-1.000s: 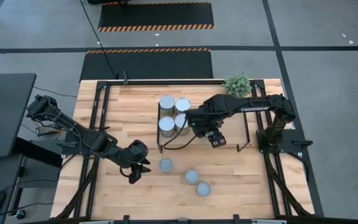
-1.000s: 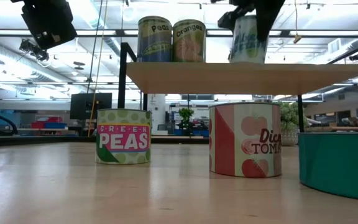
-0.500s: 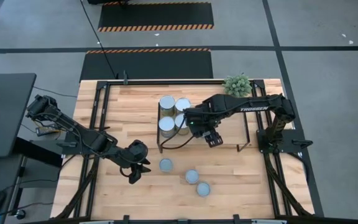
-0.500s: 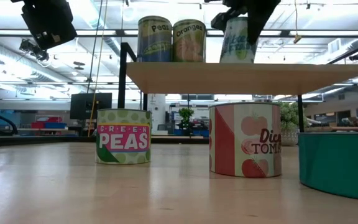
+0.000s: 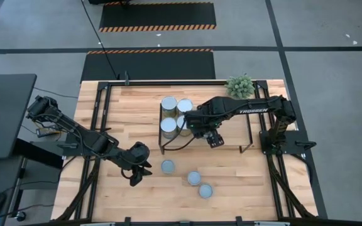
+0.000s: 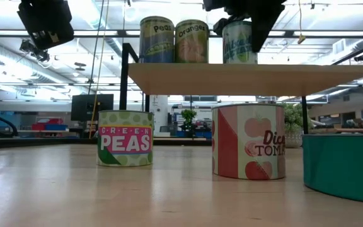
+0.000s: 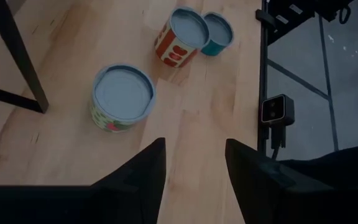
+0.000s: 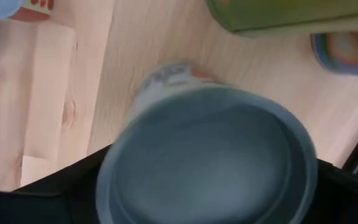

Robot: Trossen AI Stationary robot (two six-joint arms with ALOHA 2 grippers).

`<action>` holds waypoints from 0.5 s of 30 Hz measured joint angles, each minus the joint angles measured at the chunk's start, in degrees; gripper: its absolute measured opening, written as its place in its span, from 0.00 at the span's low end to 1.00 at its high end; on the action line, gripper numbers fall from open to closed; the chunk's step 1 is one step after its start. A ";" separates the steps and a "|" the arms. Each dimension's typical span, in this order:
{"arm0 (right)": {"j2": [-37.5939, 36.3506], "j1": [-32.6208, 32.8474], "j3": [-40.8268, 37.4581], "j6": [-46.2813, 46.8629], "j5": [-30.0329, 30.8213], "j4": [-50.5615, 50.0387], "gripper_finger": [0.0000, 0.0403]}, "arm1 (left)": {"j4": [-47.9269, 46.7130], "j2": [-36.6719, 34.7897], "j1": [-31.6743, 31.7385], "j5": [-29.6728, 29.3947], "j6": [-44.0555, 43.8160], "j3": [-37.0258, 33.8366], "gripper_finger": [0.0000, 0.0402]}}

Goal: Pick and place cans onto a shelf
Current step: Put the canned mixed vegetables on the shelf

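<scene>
The shelf (image 5: 234,129) stands at the table's middle; in the low view its board (image 6: 244,79) spans the upper right. My right gripper (image 5: 201,127) is shut on a can (image 6: 237,43) over the shelf's left half, next to other cans (image 5: 168,127) standing on the board. In the high view the arm hides the held can. Three cans stand on the table in front of the shelf: green peas (image 7: 123,96), tomatoes (image 7: 182,34) and a teal one (image 7: 218,31). My left gripper (image 7: 194,146) is open and empty above the table, left of the peas can (image 5: 167,166). My right gripper pinches the can between its two fingers (image 8: 73,186) at the upper wall, by the rim (image 8: 114,168). The fingers come from above, pointing down. The can stands upright with its bottom at the board's level; whether it rests on the board, I cannot tell.
A small green plant (image 5: 240,85) stands at the table's far edge behind the shelf. The shelf's black legs (image 6: 126,94) stand behind the table cans. The shelf's right half shows bare board. A black desk (image 5: 5,113) stands left of the table.
My right gripper has carried the can toward the table's left, closer to the cans on the shelf. The can was tilted half a second ago and now stands upright.
</scene>
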 joint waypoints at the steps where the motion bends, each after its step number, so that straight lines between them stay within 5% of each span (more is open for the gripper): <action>1: 0.00 0.00 0.00 0.28 0.27 -0.16 0.95 | 0.04 -0.01 0.00 0.00 0.00 0.00 0.43; 15: -3.14 1.29 2.71 11.70 5.26 -4.12 0.95 | -0.01 0.02 -0.01 1.49 0.11 0.00 0.43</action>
